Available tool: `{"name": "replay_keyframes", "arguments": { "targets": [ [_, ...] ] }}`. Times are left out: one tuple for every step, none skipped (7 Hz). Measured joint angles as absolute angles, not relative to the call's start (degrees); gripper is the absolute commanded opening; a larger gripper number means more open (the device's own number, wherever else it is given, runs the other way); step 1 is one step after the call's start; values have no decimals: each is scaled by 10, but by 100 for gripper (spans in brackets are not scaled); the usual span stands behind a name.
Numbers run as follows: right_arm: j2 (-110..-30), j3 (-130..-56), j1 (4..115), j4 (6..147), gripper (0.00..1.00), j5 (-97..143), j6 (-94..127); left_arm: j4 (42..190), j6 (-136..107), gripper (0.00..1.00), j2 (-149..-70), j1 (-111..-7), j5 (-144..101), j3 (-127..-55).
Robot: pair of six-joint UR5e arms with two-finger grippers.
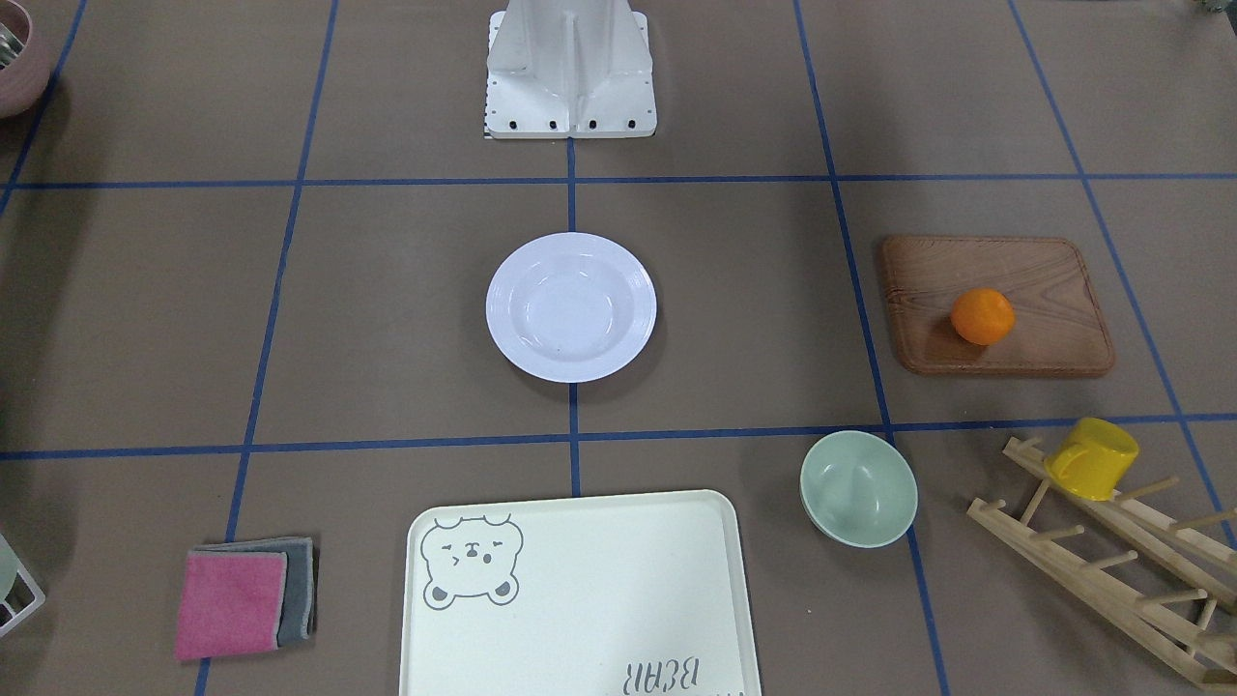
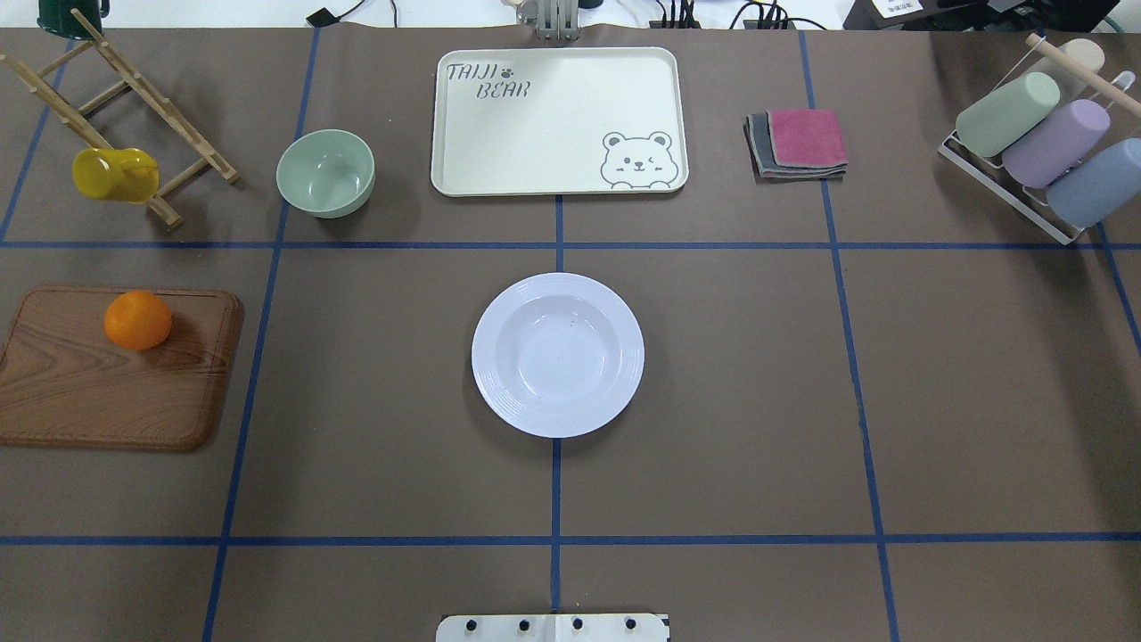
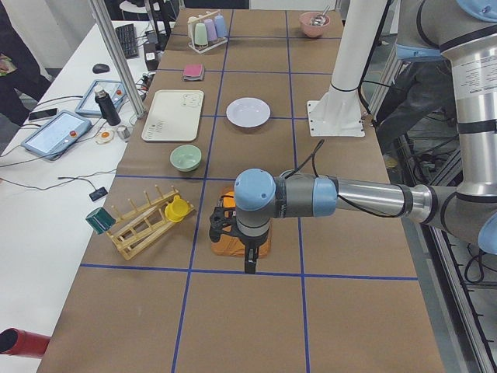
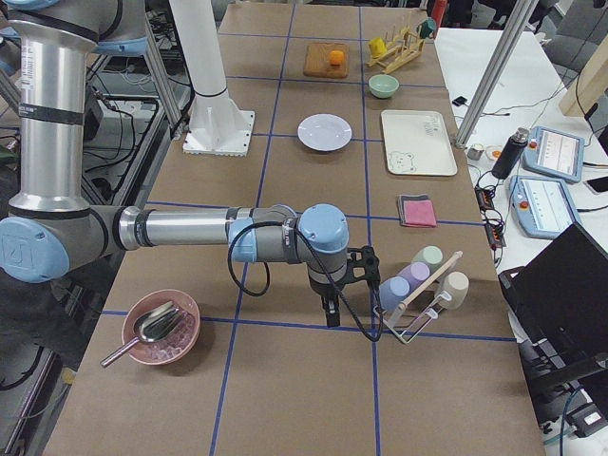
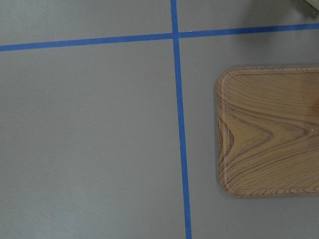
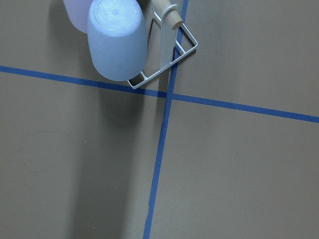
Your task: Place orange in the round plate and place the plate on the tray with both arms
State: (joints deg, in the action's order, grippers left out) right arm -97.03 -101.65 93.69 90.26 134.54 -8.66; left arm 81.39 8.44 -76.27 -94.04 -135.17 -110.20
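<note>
The orange [image 2: 138, 320] lies on a brown wooden board [image 2: 107, 370] at the table's left side; it also shows in the front view [image 1: 983, 316]. The round plate [image 2: 557, 355] is white and holds nothing, at the table's middle [image 1: 571, 306]. Beyond it lies the cream tray [image 2: 535, 116] with the bear drawing, bare. My left gripper [image 3: 220, 230] hangs above the board in the left side view only, and whether it is open or shut I cannot tell. My right gripper [image 4: 329, 298] hovers by the cup rack; its state I cannot tell either.
A pale-green bowl [image 2: 325, 172] sits left of the tray. A wooden peg rack [image 2: 107, 116] carries a yellow mug [image 2: 114, 174]. Folded pink and grey cloths [image 2: 798, 143] lie right of the tray. A wire rack with pastel cups [image 2: 1038, 143] is at far right. A pink bowl with a spoon [image 4: 160, 328] sits near the right arm.
</note>
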Motion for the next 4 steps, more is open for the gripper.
{"name": "replay_keyframes", "arguments": {
  "targets": [
    [-970, -1017, 937, 903, 100, 1346, -87, 813, 84, 99, -762, -940, -1352, -1106],
    [-970, -1017, 937, 903, 100, 1346, -86, 813, 84, 99, -762, -940, -1352, -1113],
    [-970, -1017, 937, 903, 100, 1346, -86, 814, 84, 99, -761, -940, -1352, -1117],
    [-970, -1017, 936, 903, 100, 1346, -85, 818, 84, 99, -762, -940, -1352, -1120]
  ]
}}
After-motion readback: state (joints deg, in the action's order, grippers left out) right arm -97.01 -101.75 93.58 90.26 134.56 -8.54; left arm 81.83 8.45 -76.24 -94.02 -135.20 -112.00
